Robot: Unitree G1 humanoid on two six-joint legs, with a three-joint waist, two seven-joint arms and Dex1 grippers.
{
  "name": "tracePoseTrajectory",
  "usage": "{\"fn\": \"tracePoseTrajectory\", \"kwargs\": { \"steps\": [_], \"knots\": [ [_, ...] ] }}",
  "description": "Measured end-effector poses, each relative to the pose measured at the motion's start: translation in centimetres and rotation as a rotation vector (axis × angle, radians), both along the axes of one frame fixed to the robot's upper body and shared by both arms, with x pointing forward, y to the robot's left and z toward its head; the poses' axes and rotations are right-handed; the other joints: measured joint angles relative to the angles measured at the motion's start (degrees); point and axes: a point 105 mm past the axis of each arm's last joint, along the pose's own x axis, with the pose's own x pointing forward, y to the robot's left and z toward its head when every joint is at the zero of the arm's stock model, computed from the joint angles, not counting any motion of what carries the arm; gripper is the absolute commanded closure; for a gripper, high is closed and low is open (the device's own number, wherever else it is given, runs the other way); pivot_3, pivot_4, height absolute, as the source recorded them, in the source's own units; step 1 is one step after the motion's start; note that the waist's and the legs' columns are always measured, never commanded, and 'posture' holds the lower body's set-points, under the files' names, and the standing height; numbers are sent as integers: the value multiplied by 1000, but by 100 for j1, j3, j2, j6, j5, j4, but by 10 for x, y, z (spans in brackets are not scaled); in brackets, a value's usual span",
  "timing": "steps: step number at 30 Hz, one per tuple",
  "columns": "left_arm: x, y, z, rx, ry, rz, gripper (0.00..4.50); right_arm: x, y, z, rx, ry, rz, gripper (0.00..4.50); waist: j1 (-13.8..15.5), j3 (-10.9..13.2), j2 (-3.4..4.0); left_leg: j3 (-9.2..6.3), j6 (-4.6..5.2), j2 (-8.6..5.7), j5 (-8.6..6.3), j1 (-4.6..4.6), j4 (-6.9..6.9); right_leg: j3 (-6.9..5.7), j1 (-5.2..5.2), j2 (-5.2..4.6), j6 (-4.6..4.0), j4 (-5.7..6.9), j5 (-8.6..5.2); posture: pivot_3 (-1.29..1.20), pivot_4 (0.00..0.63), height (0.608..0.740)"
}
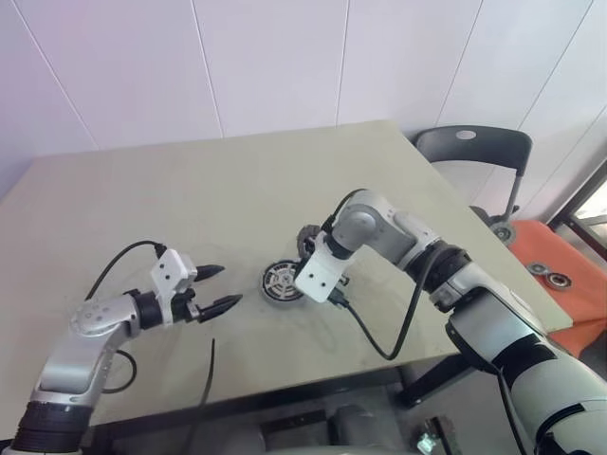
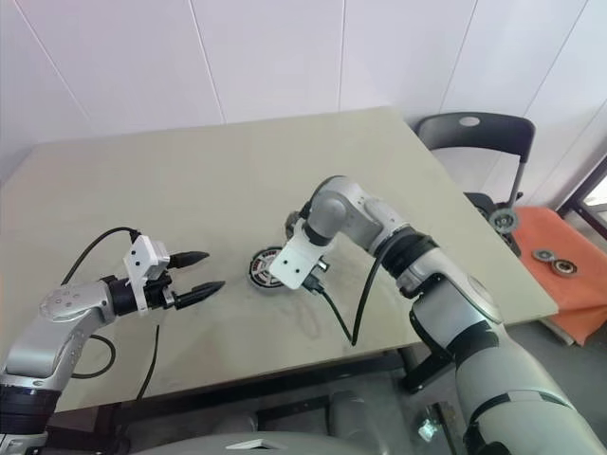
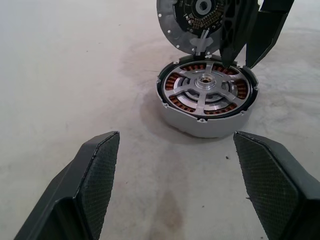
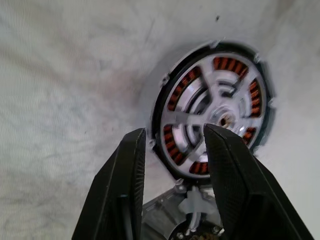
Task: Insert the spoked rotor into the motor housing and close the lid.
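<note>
Spoked rotor (image 3: pixel 205 92) inside motor housing (image 3: pixel 206 120), lid (image 3: pixel 187 20) upright between parted right hand (image 4: pixel 175 150), left hand (image 3: pixel 175 165) wide.

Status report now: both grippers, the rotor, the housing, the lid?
Left gripper open, empty, short of motor housing. Right gripper at upright lid, fingers parted. Spoked rotor seated in housing; lid not closed. Nothing in the way.
</note>
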Motion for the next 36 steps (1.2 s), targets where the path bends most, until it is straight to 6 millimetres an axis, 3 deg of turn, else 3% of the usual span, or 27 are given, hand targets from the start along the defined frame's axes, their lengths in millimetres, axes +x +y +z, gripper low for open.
{"fn": "tracePoseTrajectory", "kwargs": {
  "steps": [8, 17, 20, 24, 36],
  "knots": [
    [-1, -1, -2, -7, 2, 11, 619, 8, -13, -8, -66, -18, -4, 2554, -6, 0, 0, 0, 0, 0, 0, 1, 0, 0, 0, 1, 1, 2, 1, 0, 0, 740],
    [0, -1, -2, -11, -2, 19, 619, 4, -8, -6, -62, -23, 34, 2554, -6, 0, 0, 0, 0, 0, 0, 2, 0, 0, 0, 1, 5, 2, 3, 0, 0, 740],
    [0, -2, -2, -14, -3, 19, 619, 0, -1, -3, -44, -22, 60, 3151, -10, 0, 0, -1, 0, 0, 0, 2, -1, 0, 0, 1, 6, 2, 3, 0, 0, 740],
    [0, -3, -2, -20, -4, 22, 619, -4, 1, -3, -42, -10, 74, 4493, -22, 0, 0, 0, 0, 0, 0, 4, 1, 0, 1, 1, 5, 5, 3, 0, 0, 740],
    [2, -4, -2, -28, -9, 33, 619, -6, 8, -4, -43, 9, 42, 4493, -17, 0, 1, -1, 0, 0, 0, 9, 1, 0, 2, 2, 4, 10, 2, 0, 0, 740]
  ]
}}
